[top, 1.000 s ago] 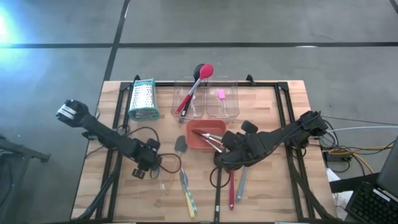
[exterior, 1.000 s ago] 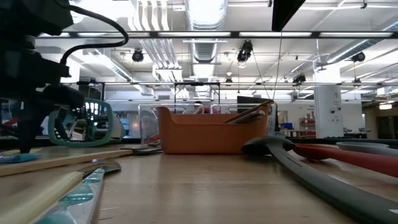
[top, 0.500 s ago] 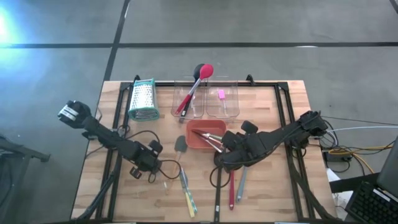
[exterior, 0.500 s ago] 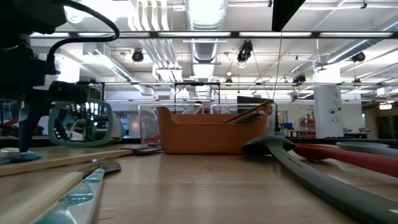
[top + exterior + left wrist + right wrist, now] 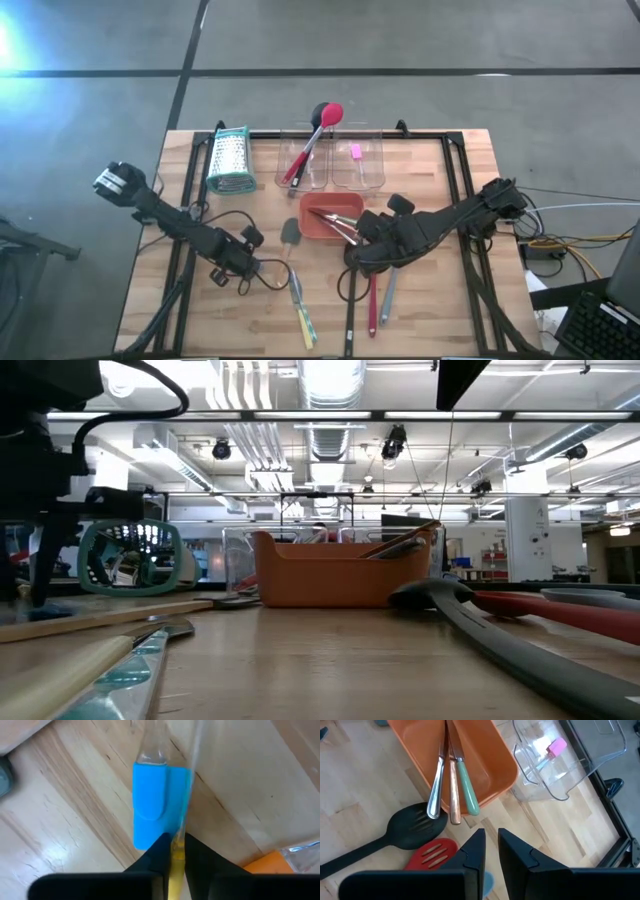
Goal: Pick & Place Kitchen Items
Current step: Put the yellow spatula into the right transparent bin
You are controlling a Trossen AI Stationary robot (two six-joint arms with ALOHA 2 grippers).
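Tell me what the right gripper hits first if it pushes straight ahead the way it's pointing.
Probably the orange tray: in the wrist view the right gripper points at its near edge, where three handles overhang. Height is unclear, so it might pass over toward the clear tub.

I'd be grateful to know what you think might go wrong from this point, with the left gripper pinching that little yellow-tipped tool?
1. The left gripper pinches only the thin end of the yellow-tipped tool; so narrow a hold may let it swivel or slip on lifting.
2. A loose cable curls on the table beside that gripper and might snag.
3. The utensils in the orange tray overhang its rim near the right gripper, which could knock them.
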